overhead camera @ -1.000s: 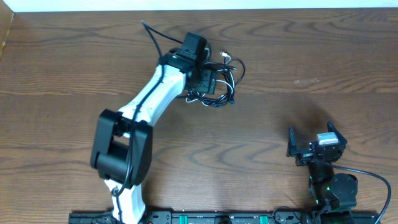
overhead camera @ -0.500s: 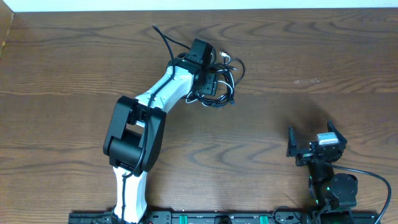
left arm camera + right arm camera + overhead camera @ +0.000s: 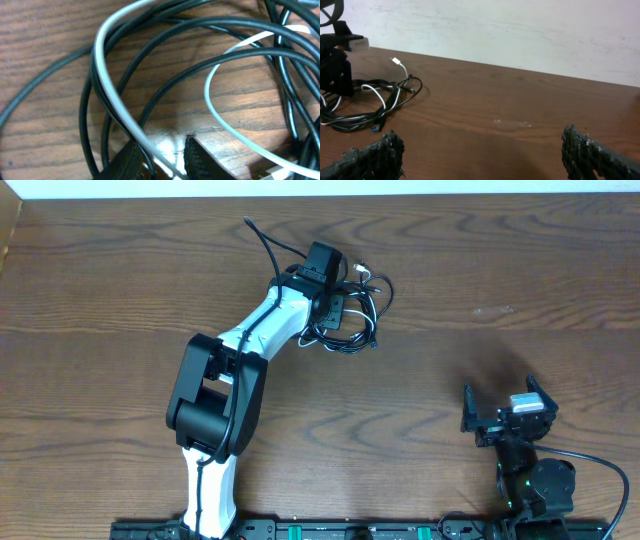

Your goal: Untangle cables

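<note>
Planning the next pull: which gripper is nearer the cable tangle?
Left. The left gripper is down in the cable tangle, fingertips straddling the white cable. The right gripper sits open, far away by its base.

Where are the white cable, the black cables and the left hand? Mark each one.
white cable [image 3: 208, 95], left wrist view, on the left bend of its loop.
black cables [image 3: 345, 346], overhead view, on the lower edge of the bundle.
left hand [image 3: 162, 159], left wrist view, midway between its fingertips.
</note>
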Controlling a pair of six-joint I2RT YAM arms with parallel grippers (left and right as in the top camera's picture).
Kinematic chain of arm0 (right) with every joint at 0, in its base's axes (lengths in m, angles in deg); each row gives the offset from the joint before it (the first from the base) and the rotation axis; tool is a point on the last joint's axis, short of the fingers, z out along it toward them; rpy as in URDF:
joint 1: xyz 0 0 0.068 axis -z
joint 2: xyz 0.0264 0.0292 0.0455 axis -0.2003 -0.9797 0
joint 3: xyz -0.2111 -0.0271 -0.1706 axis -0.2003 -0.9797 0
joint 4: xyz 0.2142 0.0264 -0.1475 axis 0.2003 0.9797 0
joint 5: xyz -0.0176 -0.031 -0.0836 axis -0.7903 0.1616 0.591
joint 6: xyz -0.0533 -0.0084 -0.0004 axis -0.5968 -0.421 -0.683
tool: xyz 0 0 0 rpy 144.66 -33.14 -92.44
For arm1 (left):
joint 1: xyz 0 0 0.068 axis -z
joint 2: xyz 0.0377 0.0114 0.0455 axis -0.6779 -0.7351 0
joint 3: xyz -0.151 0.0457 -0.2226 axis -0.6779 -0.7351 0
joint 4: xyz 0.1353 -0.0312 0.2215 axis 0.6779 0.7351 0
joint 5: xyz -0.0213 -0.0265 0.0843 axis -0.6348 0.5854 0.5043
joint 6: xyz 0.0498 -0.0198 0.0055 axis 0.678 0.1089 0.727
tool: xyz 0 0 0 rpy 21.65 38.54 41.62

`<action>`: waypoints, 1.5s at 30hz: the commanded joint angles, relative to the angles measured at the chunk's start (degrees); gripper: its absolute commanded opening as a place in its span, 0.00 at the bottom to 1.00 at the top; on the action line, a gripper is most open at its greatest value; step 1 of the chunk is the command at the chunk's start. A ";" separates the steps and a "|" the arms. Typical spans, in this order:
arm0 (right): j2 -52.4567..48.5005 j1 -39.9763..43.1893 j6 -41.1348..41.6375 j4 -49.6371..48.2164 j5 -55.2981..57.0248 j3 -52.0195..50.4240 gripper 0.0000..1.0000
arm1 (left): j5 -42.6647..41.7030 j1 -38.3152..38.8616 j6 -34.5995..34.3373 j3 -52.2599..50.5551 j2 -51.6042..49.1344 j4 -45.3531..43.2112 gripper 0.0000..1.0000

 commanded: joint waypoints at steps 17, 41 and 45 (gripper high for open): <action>0.11 0.33 -0.59 0.26 0.46 -0.09 0.99 | -1.44 2.01 -8.48 1.38 27.74 -0.22 0.08; 0.11 0.33 -0.57 0.24 0.44 -0.09 0.99 | -2.29 3.76 -8.02 0.59 33.97 11.87 0.24; 0.11 0.31 -0.52 0.24 -0.85 -0.09 0.99 | -2.38 1.70 -7.98 0.59 32.15 12.61 0.25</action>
